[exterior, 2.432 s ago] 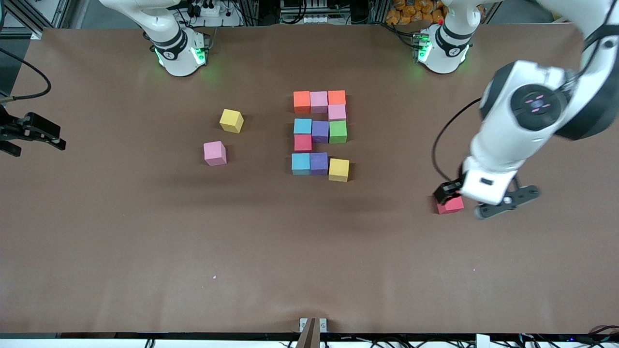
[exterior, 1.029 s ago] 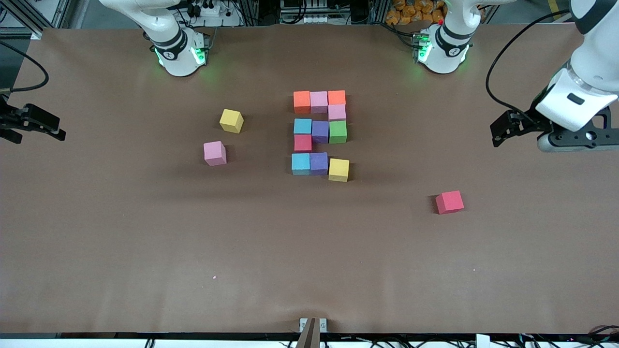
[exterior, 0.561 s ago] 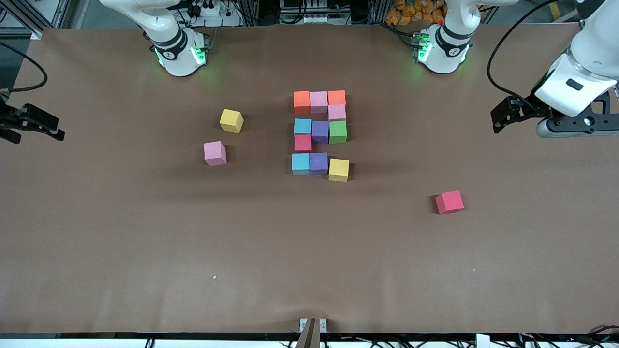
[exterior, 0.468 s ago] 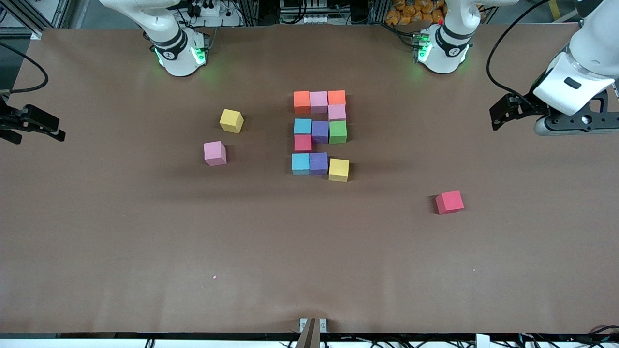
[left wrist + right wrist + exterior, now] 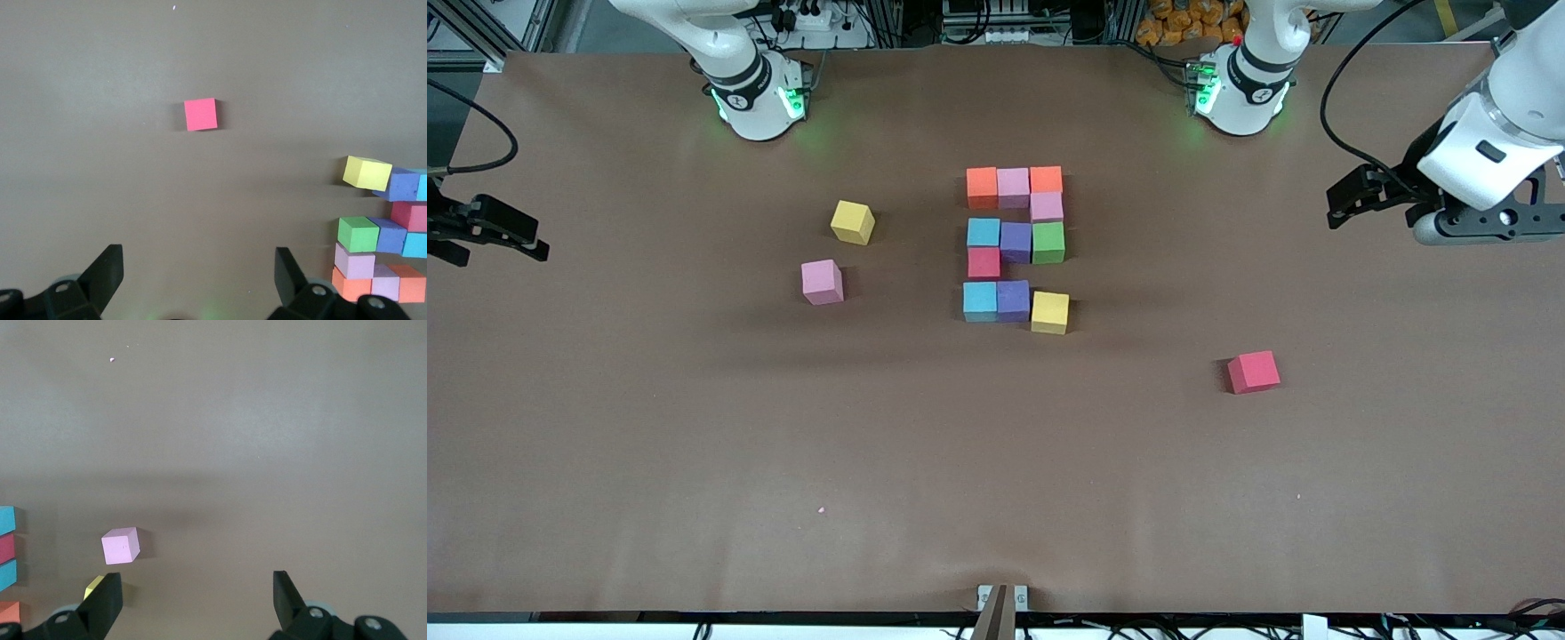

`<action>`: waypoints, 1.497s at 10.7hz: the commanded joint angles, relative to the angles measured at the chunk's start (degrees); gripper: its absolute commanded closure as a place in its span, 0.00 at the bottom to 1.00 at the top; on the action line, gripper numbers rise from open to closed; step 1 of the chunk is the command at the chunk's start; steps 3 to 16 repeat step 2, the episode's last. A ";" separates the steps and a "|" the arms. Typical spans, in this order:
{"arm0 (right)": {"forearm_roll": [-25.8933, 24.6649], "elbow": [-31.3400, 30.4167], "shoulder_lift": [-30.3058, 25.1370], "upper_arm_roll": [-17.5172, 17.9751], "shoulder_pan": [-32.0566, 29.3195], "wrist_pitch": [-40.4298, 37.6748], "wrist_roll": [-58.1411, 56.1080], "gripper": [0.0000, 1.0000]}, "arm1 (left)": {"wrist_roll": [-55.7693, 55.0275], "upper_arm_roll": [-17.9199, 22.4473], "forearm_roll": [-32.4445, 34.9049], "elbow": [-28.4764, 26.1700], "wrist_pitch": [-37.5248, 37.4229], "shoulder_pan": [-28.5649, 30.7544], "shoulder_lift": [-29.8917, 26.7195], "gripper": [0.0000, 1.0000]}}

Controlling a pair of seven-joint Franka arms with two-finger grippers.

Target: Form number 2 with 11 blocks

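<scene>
The number 2 (image 5: pixel 1015 249) stands complete with 11 blocks; 3 spares lie apart: yellow cube (image 5: pixel 852 221), pink cube (image 5: pixel 822 281), red cube (image 5: pixel 1253 371). The left gripper (image 5: pixel 1369 197) and right gripper (image 5: pixel 480 233) hang wide open and empty over their ends of the table; nothing seems left to place.

Brown table cover (image 5: pixel 694 427); cables, metal frame along edge.

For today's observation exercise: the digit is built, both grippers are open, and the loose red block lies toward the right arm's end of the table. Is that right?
Not quite. The front view shows the loose red block toward the left arm's end of the table, not the right arm's. The rest stands.
</scene>
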 commanded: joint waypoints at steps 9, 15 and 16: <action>0.22 0.46 0.10 -0.18 0.09 -0.12 0.53 0.00 | 0.80 1.14 -0.96 1.07 -1.66 -1.26 -0.64 0.00; 0.22 0.46 0.10 -0.18 0.09 -0.12 0.53 0.00 | 0.80 1.14 -0.96 1.07 -1.66 -1.26 -0.64 0.00; 0.22 0.46 0.10 -0.18 0.09 -0.12 0.53 0.00 | 0.80 1.14 -0.96 1.07 -1.66 -1.26 -0.64 0.00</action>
